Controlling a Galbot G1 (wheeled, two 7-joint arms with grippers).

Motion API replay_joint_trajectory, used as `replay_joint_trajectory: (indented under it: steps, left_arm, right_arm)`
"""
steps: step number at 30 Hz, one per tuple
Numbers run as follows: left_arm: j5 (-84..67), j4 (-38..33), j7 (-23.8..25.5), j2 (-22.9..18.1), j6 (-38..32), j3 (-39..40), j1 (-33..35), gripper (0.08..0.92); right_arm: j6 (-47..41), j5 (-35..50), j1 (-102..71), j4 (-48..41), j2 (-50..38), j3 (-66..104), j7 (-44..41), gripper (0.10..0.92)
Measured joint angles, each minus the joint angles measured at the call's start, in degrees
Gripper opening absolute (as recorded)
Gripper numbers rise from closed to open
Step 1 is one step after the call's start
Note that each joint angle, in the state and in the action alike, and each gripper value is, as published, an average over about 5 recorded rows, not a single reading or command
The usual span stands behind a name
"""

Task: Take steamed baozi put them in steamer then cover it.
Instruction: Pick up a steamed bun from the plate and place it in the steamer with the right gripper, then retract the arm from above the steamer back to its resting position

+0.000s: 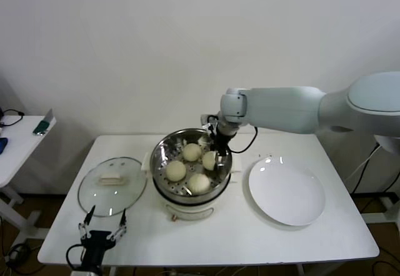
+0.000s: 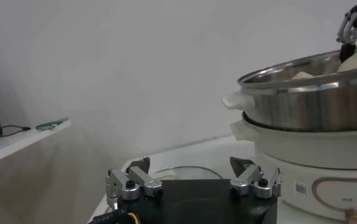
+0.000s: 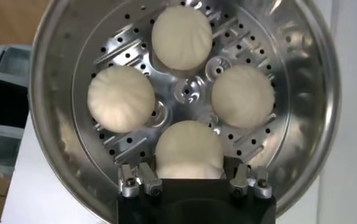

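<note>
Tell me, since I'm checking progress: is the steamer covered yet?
Uncovered. The steamer stands open with four baozi inside; the glass cover lies on the table at its left.

Four cream-white buns (image 3: pixel 182 36) sit in my shiny silver steamer (image 1: pixel 161 157) — its floor dotted with dark holes. The lid (image 1: pixel 112 186) is clear glass; the plate (image 1: pixel 287 192) at three o'clock is plain white.
</note>
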Motion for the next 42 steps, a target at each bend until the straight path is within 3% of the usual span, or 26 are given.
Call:
replay_joint_trajectory:
  steps: [11, 31, 42]
  left_arm:
    - [0.85, -0.3, 0.03, -0.19, 0.79, 0.58, -0.74, 0.823]
    - [2.21, -0.34, 0.06, -0.14, 1.03, 0.38, -0.6, 0.823]
    - [3.59, -0.79, -0.63, -0.68, 1.32, 0.3, -0.75, 0.823]
  right_arm:
    - [-0.03, -1.04, -1.68, -1.1, 0.02, 1.88, 0.25, 0.82]
    - [2.66, -0.99, 3.12, 2.12, -6.89, 7.39, -4.73, 0.823]
    - [9.85, -3.25, -2.21, 7.88, -18.96, 17.04, 7.43, 0.823]
